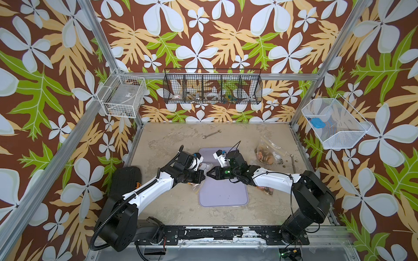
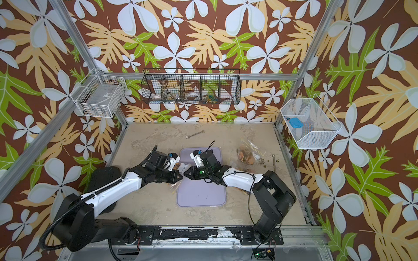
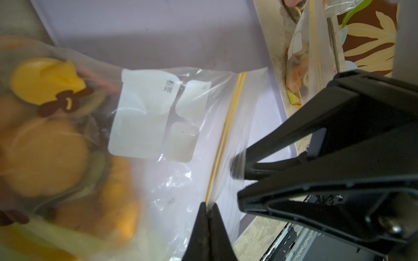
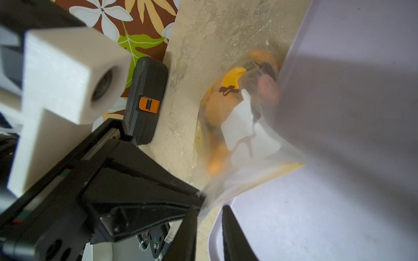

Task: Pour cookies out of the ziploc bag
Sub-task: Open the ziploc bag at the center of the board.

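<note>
A clear ziploc bag [image 3: 176,126] with a yellow zip strip and white label patches hangs over the left edge of the lavender tray [image 1: 222,194]. Blurred orange and brown cookies [image 3: 45,153] fill its lower part, also seen in the right wrist view as cookies [image 4: 217,108]. My left gripper [image 3: 208,204] is shut on the bag's top edge at the zip strip. My right gripper [image 4: 209,210] faces it tip to tip with its jaws apart, and the bag's film brushes one finger. In both top views the left gripper [image 1: 204,176] and right gripper [image 1: 209,175] meet above the tray's left side.
A second bag of cookies [image 1: 265,153] lies at the back right, with crumbs and a spoon [image 1: 293,162] beside it. More cookies [image 1: 268,191] show under the right forearm. A wrench [image 1: 211,134] lies at the back. A black case [image 1: 126,180] sits at the left edge.
</note>
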Controlling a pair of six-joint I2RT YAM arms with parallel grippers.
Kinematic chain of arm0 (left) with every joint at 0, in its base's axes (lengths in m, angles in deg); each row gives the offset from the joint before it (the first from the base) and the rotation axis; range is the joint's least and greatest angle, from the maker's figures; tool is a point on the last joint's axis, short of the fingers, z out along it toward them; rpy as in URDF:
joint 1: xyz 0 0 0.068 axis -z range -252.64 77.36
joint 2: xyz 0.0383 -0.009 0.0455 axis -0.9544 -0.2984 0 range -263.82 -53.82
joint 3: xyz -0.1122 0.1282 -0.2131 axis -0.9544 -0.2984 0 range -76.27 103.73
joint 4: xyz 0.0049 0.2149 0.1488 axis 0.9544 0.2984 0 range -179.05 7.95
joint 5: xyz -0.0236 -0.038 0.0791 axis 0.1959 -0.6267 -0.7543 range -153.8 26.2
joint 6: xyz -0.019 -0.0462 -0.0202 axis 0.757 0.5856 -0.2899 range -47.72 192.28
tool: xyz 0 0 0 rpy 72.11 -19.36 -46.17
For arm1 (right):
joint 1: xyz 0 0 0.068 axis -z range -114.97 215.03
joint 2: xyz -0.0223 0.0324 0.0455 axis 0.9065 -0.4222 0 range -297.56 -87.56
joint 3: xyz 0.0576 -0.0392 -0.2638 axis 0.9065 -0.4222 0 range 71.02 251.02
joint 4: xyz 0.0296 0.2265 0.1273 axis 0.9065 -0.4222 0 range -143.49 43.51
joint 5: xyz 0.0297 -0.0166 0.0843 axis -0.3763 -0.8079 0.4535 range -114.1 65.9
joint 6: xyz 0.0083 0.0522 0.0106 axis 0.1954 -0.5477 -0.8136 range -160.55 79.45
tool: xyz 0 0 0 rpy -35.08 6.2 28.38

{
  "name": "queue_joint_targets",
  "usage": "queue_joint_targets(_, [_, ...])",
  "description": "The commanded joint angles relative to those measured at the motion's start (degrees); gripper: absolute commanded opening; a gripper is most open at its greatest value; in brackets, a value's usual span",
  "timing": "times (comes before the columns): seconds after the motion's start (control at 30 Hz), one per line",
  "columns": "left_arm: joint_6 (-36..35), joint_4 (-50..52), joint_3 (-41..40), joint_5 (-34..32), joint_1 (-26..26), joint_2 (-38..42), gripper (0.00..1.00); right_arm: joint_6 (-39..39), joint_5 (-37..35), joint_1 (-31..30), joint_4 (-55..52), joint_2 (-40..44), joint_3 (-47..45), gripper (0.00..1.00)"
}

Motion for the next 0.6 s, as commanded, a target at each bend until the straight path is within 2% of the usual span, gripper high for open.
queue_joint_targets(0.0, [-0.84, -0.92, 0.06, -0.44, 0.06, 0.60, 0.00, -1.11, 1.05, -0.08, 1.64, -0.78, 0.53, 0.25])
queue_joint_targets(0.43, [0.71, -2.65, -1.00, -0.68, 0.01, 1.06, 0.00, -3.89, 2.19, -0.06, 5.22, -3.04, -0.47, 0.20])
queue_joint_targets(0.57, [1.38, -2.76, -1.24, -1.36, 0.01, 1.39, 0.00, -4.28, 3.92, -0.06, 6.16, -3.31, -0.46, 0.09])
